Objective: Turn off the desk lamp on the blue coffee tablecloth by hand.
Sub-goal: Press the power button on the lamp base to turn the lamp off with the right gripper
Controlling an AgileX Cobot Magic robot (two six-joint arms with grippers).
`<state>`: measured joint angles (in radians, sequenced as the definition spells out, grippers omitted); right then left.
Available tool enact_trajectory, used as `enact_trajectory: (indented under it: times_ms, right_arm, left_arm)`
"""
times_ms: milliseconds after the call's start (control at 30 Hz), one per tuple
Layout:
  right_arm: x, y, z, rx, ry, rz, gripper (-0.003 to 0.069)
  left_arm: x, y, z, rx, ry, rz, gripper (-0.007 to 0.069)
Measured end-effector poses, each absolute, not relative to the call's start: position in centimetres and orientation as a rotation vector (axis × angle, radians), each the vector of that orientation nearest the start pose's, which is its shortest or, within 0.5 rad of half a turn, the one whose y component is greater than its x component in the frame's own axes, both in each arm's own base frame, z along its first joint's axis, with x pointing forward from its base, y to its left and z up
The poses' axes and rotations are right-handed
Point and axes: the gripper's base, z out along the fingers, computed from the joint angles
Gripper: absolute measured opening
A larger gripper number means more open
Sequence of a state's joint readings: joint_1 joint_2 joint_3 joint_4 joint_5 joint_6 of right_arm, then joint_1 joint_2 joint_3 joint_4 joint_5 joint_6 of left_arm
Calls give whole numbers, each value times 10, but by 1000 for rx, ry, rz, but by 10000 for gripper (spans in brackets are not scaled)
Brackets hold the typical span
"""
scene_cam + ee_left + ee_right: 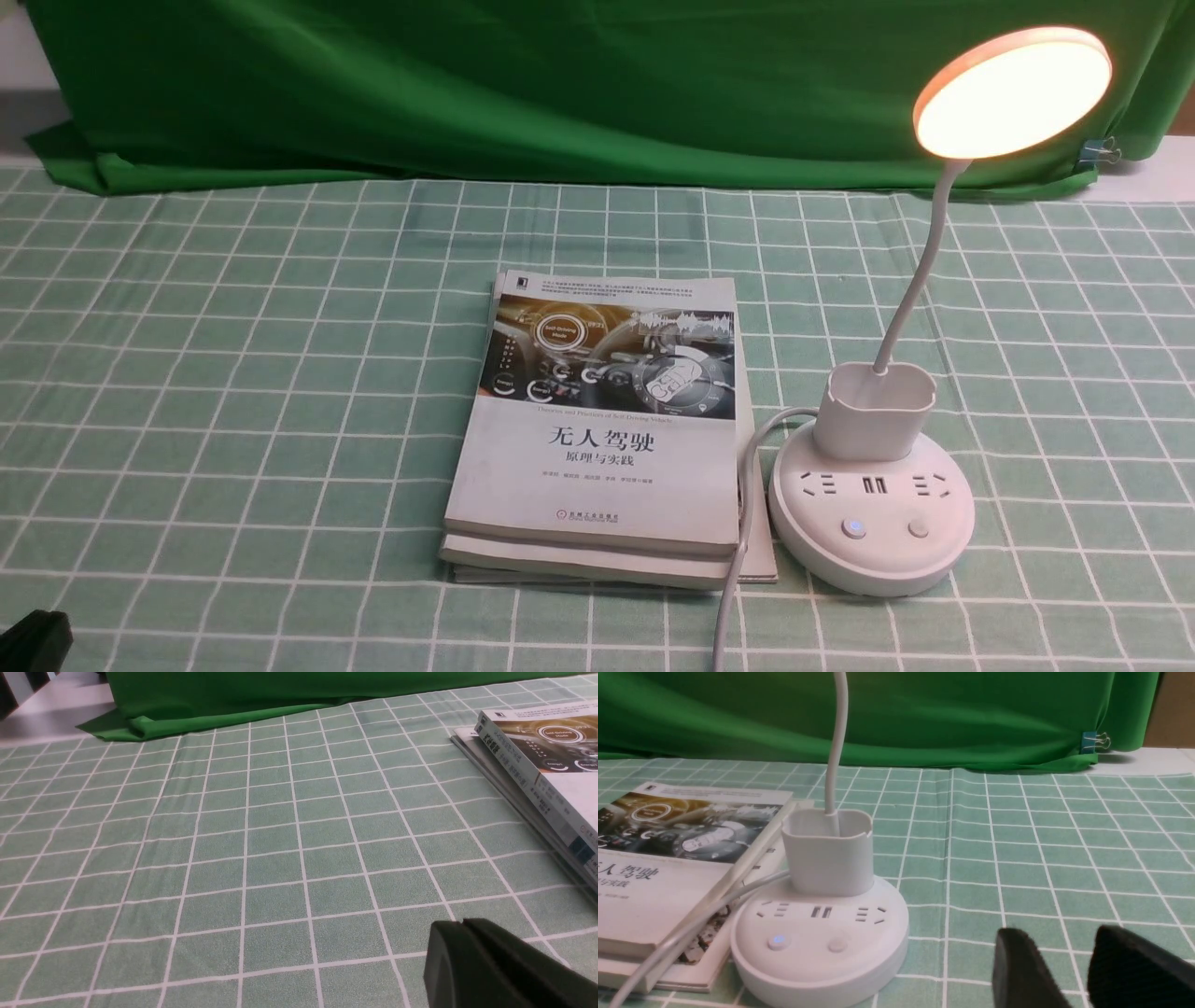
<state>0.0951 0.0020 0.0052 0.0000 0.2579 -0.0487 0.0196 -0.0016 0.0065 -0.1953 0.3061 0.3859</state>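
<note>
The white desk lamp [873,532] stands on the blue coffee tablecloth [233,373] at the right, its disc head [1013,93] glowing. Its round base [819,942] carries a button lit blue [777,941] and a plain button [837,945]. My right gripper [1059,931], the hand, is open and empty. It hovers low over the cloth beside the base, apart from it, and does not show in the front view. My left gripper [462,921] is shut with nothing in it, low over bare cloth; only its black edge [33,642] shows at the front left corner.
A stack of books [597,439] lies just left of the lamp base, with the lamp's white cable [738,560] running over its corner toward the front edge. A deep-green draped cloth [560,84] closes off the back, with a binder clip [1102,149] on it.
</note>
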Motion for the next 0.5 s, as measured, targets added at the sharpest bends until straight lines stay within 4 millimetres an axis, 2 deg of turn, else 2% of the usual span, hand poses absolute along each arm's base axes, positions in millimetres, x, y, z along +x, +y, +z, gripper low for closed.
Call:
enact_trajectory:
  times_ms: [300, 400, 500]
  right_arm:
    - [55, 5, 189, -124, 1730, 35, 241]
    - [56, 6, 194, -16, 1680, 140, 241]
    - [57, 6, 204, 172, 1573, 330, 241]
  left_arm:
    - [54, -4, 184, 203, 1778, 105, 0]
    - [54, -4, 184, 203, 1778, 105, 0]
    - [54, -4, 184, 203, 1778, 105, 0]
